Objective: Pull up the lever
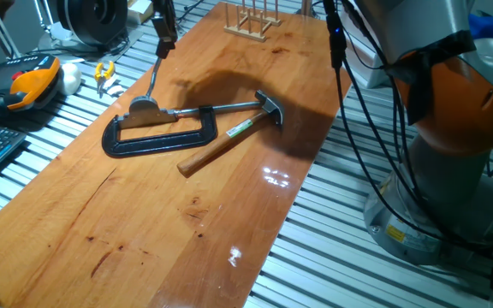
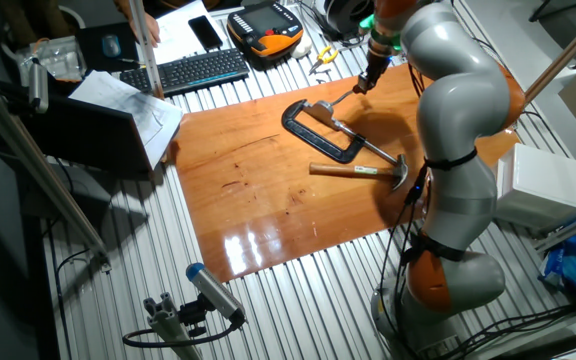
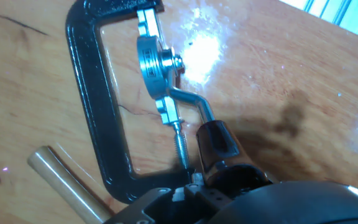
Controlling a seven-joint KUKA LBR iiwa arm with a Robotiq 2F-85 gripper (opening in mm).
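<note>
The lever [image 1: 154, 77] is a thin silver rod that rises steeply from its rounded grey base [image 1: 144, 107] on the wooden table. My gripper [image 1: 164, 44] is at the rod's top end and shut around the knob, which it hides in this view. In the other fixed view the gripper [image 2: 365, 82] holds the same end of the lever [image 2: 345, 96]. In the hand view the base [image 3: 157, 59] shows as a silver disc. The bent rod [image 3: 191, 99] runs from it to the dark knob [image 3: 216, 142], close below the hand.
A black C-clamp [image 1: 157, 139] lies flat around the lever's base. A wooden-handled hammer [image 1: 229, 137] lies just right of the clamp. A wooden rack [image 1: 251, 21] stands at the far end. An orange pendant [image 1: 28, 85] and pliers [image 1: 103, 75] lie off the board's left edge.
</note>
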